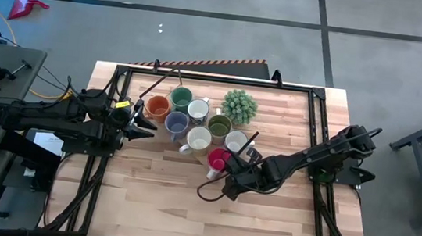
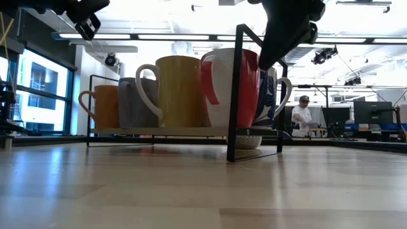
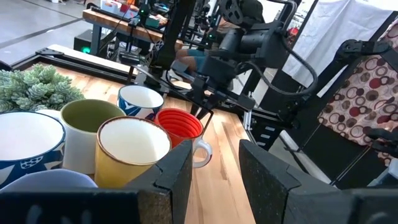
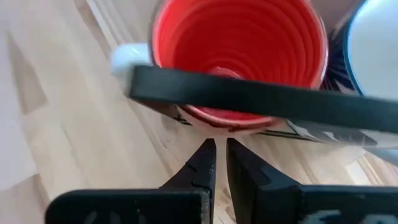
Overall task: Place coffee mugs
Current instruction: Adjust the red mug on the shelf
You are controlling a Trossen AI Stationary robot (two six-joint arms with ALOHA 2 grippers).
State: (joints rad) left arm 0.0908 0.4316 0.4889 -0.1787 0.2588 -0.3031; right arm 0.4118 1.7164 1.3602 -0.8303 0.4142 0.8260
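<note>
High view: coffee mugs (image 1: 195, 118) clustered mid-table beside potted plant (image 1: 239, 105). Right gripper (image 1: 230, 173) fingers nearly together, empty, just beside red mug (image 1: 217, 159) at cluster's near edge. Left gripper (image 1: 146, 119) parted, empty, beside orange mug (image 1: 157, 108).

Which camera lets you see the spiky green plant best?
The high view: the spiky plant shows whole from above, beside the cluster of mugs. The left wrist view catches only part of it behind the mugs. The low and right wrist views do not show it.
</note>
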